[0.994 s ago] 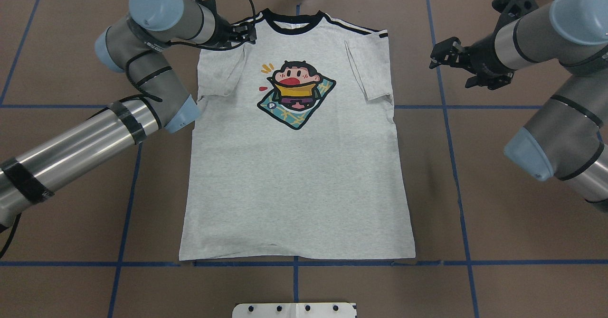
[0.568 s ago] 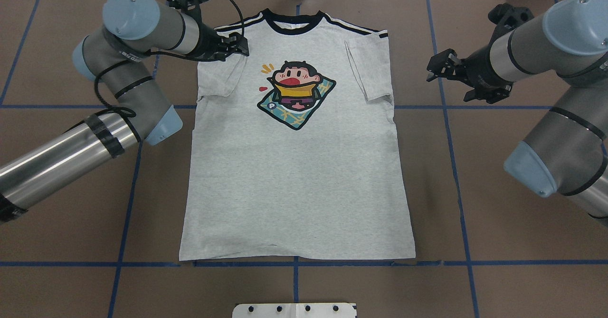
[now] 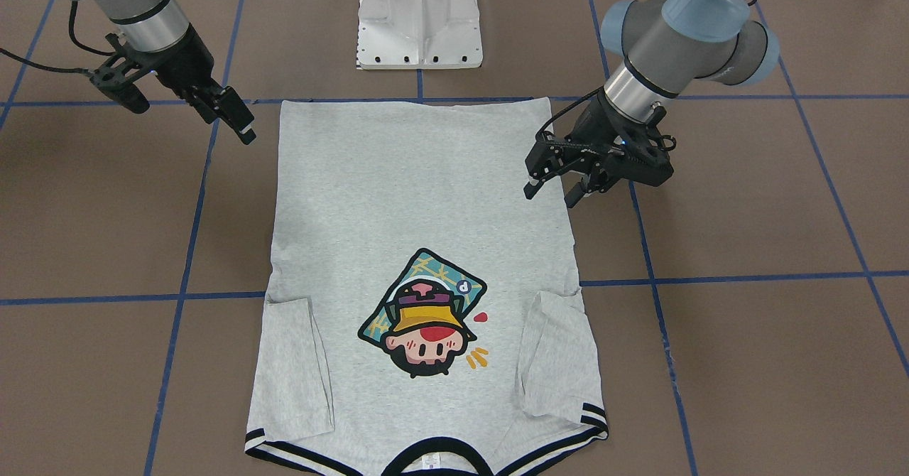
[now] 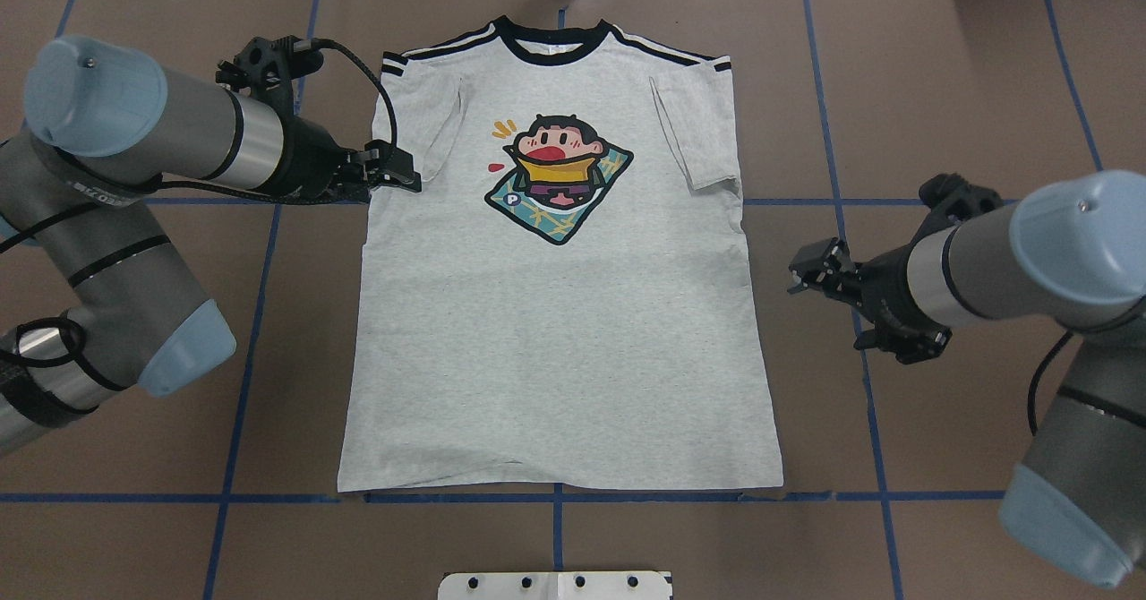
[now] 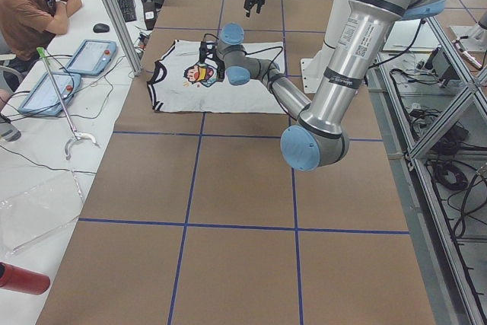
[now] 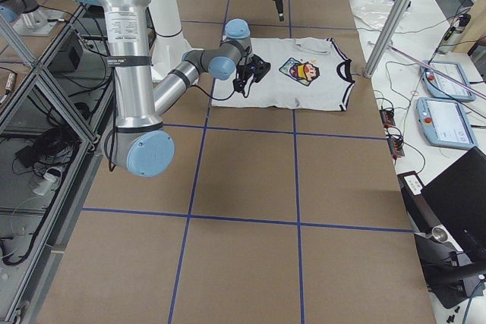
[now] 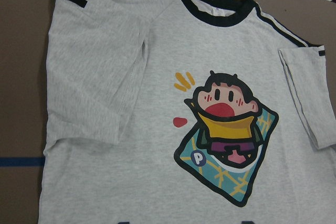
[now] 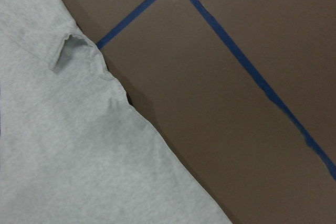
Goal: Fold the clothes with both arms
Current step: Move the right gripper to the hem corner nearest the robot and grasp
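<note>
The grey T-shirt lies flat and face up on the brown table, collar at the far edge, both sleeves folded inward. Its cartoon print also shows in the left wrist view. My left gripper is open and empty, over the shirt's left edge at armpit level; in the front view its fingers hang well above the cloth. My right gripper is open and empty, over bare table just off the shirt's right edge at mid-body. The right wrist view shows that edge and no fingers.
The white pedestal base stands at the near table edge behind the shirt's hem. Blue tape lines grid the brown table. A side table with tablets and a seated person lies beyond the collar end.
Both arms have drawn back toward the robot. The left gripper went from the shirt's left shoulder down to armpit level. The right gripper went from beside the right sleeve to mid-body. The shirt has not moved.
</note>
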`<state>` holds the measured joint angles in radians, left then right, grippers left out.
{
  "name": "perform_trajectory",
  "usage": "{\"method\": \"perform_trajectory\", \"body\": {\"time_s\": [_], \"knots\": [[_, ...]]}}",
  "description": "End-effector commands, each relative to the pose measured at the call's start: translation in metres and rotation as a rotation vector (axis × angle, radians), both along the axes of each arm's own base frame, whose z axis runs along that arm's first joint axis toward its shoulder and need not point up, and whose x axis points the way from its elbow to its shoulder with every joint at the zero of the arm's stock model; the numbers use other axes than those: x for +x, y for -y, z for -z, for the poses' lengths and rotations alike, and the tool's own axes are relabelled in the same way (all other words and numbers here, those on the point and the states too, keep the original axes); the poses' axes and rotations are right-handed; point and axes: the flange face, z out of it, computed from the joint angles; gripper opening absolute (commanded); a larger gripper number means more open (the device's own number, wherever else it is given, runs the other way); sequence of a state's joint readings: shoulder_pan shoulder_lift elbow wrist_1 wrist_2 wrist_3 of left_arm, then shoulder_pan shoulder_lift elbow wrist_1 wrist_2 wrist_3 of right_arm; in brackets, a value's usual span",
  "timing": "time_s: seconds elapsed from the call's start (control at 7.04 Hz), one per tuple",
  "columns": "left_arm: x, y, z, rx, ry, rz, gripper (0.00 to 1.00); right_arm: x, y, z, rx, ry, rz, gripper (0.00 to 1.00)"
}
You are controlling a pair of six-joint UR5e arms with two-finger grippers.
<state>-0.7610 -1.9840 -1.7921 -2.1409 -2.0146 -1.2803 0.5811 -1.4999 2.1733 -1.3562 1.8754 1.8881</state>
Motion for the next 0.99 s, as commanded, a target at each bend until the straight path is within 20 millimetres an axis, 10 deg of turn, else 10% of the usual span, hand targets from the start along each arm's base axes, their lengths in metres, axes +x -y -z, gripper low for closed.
{"method": "perform_trajectory", "body": {"time_s": [0.0,0.85], "knots": [[-0.013,-0.026,-0.003,-0.009,-0.006,-0.026,0.77,-0.052,-0.069,-0.014,-0.024,-0.057,-0.069,0.99],[-0.011,-0.033,0.002,0.003,-0.017,-0.039,0.79,-0.064,-0.130,-0.047,-0.256,-0.090,-0.134,0.92]]}}
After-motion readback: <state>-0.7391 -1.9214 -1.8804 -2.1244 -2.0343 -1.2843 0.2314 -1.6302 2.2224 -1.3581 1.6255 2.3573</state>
